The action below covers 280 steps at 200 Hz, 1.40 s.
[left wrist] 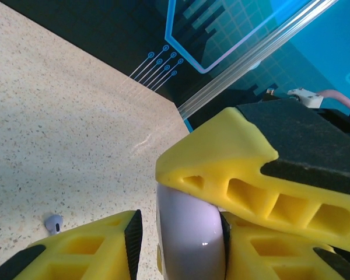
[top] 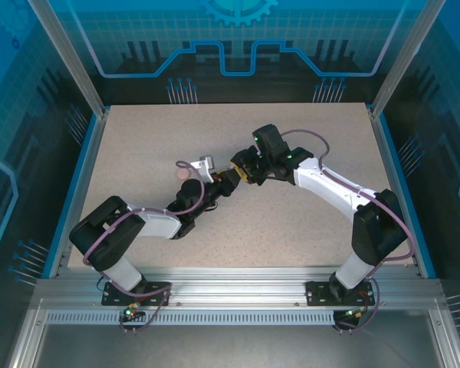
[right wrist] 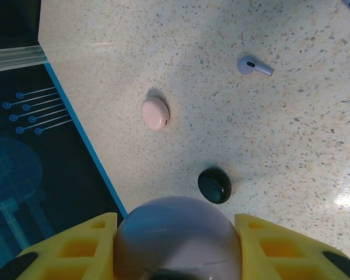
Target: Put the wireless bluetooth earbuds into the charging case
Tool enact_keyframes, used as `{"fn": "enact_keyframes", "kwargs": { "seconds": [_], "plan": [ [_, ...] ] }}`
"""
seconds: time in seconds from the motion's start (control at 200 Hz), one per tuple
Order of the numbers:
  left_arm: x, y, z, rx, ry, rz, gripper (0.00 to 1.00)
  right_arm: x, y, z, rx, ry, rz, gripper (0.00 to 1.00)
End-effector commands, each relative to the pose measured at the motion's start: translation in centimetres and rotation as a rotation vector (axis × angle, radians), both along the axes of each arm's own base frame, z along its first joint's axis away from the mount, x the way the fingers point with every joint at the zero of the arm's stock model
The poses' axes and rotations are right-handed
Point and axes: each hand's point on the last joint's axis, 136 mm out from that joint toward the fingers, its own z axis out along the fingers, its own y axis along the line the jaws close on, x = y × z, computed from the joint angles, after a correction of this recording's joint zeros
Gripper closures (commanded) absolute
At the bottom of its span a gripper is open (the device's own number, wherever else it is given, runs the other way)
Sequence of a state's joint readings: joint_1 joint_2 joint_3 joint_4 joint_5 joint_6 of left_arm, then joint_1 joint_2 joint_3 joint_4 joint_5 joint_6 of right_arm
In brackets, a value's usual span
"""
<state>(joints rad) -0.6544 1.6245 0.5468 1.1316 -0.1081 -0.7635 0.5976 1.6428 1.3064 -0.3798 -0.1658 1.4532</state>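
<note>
Lavender and round, the charging case point(right wrist: 178, 236) hangs above the middle of the table point(top: 307, 222), pinched between the yellow fingers point(right wrist: 76, 248) of my right gripper point(top: 242, 173). My left gripper point(top: 225, 184) faces it from the left, with its jaws set around the same case. One black pad point(left wrist: 224, 233) touches the shell and the other stands a little off, so those jaws are slightly spread and not clamping. Just past the held case, a closed black case point(right wrist: 214, 185) lies on the speckled top. Farther left sits a closed pale pink case point(top: 185, 174). A lavender earbud point(right wrist: 254, 65) lies loose on the table, well apart from both and outside any case.
</note>
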Motion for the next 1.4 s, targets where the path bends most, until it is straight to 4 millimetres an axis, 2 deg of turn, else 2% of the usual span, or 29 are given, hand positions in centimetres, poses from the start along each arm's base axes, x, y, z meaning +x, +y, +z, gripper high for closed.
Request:
{"fn": "enact_keyframes", "kwargs": {
  "seconds": [0.0,0.38,0.625,0.725,0.79,0.88,0.98,1.126,1.246,1.331,1.396],
  "plan": [
    [1.0,0.9,1.6,-0.065,-0.040,0.053,0.62,-1.0,0.7,1.1,0.029,0.006,0.009,0.74],
    [1.3,0.6,1.1,-0.076,-0.031,0.051,0.79,-1.3,0.6,1.6,0.042,-0.001,0.012,0.74],
    [1.1,0.3,1.2,-0.065,-0.025,0.027,0.97,-1.2,0.4,1.9,0.047,-0.006,0.005,0.74],
    [0.9,0.1,1.0,-0.050,-0.009,0.013,1.00,-0.9,0.0,2.0,0.047,-0.008,-0.007,0.69],
    [0.8,0.0,1.0,-0.040,0.001,0.003,1.00,-0.4,-0.4,2.3,0.048,-0.019,-0.017,0.58],
    [0.4,-0.2,0.6,-0.018,0.025,-0.022,1.00,0.6,-1.6,3.2,0.036,-0.060,-0.038,0.43],
    [-0.2,-0.1,0.3,-0.004,0.046,-0.054,1.00,1.4,-4.1,4.6,-0.008,-0.111,-0.070,0.35],
    [-1.2,-0.1,0.6,0.024,0.063,-0.149,1.00,1.3,-8.1,5.8,-0.069,-0.193,-0.073,0.34],
    [-1.9,0.0,2.0,0.053,0.048,-0.259,1.00,0.6,-11.1,5.9,-0.143,-0.289,-0.011,0.32],
    [-2.5,0.0,2.9,0.078,0.036,-0.324,1.00,0.1,-11.6,6.1,-0.161,-0.396,0.104,0.32],
    [-2.9,-0.1,3.7,0.088,0.023,-0.373,1.00,-0.5,-11.0,6.6,-0.176,-0.509,0.223,0.32]
  ]
}}
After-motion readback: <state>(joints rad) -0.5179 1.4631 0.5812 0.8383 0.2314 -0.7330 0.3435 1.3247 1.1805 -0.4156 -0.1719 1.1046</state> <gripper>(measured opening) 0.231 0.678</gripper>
